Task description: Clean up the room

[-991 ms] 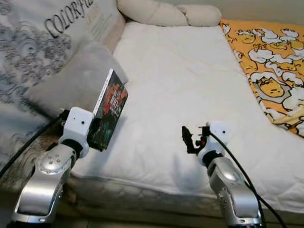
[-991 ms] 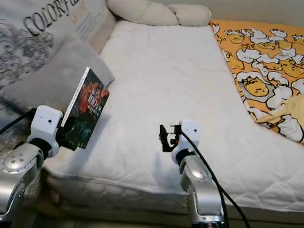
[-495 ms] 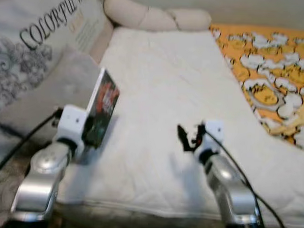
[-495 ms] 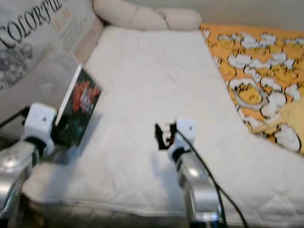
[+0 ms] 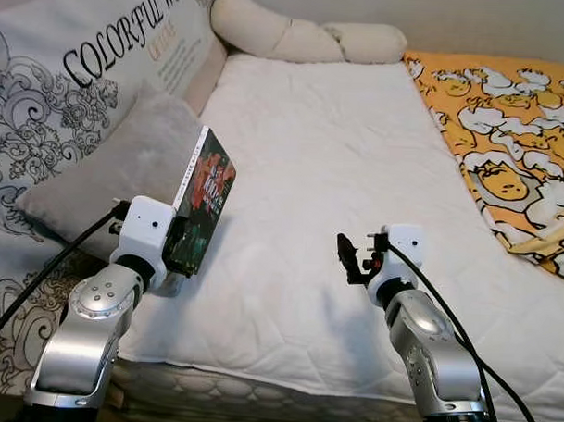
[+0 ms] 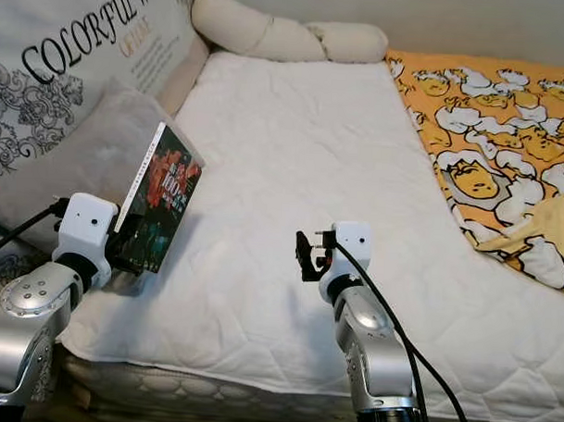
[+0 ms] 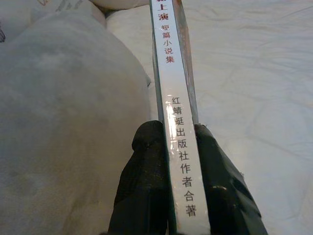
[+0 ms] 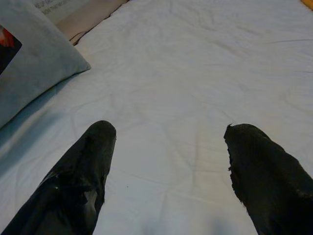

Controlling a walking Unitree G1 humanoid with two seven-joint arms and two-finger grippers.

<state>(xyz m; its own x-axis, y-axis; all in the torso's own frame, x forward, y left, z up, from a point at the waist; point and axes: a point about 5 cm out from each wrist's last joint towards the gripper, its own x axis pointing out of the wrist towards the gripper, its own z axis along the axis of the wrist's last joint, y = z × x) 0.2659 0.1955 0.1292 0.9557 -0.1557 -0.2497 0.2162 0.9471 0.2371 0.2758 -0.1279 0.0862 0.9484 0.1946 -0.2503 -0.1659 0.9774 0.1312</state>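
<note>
My left gripper (image 5: 181,242) is shut on a book (image 5: 201,201) with a dark red cover and a white spine, held upright above the near left part of the white mattress (image 5: 358,149). In the left wrist view the two black fingers (image 7: 146,181) clamp the book's spine (image 7: 177,122), which carries Chinese lettering. My right gripper (image 5: 347,258) hovers open over the near middle of the mattress with nothing between its fingers (image 8: 83,176).
A grey cushion (image 5: 116,177) lies just left of the book, in front of a large printed pillow (image 5: 73,83). Cream bolsters (image 5: 307,36) sit at the bed's far end. An orange cartoon blanket (image 5: 507,135) covers the right side.
The camera shook and shifted, so the bed sits slightly differently in view. Both arms hold the same poses, with the book still in the left gripper.
</note>
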